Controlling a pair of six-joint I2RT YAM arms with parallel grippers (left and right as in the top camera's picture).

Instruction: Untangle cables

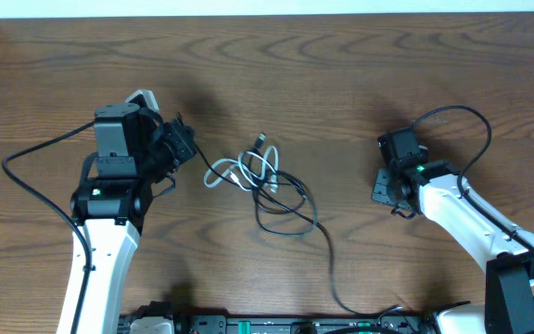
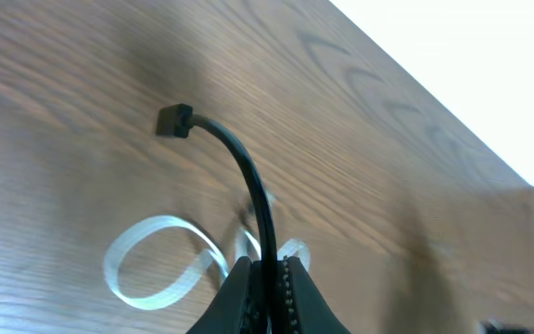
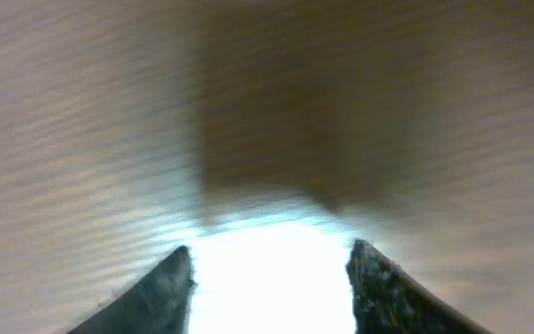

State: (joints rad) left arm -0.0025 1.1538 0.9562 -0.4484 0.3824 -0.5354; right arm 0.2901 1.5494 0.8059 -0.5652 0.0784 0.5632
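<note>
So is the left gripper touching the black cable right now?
Touching. The left wrist view shows the left gripper with its jaws pinched onto the black cable, which arcs up from between them to its plug.

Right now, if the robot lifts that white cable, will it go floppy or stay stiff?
Probably floppy: the white cable lies in soft loops on the table. It looks thin, so it is likely light. It crosses the black cables, so lifting it may well drag them along.
</note>
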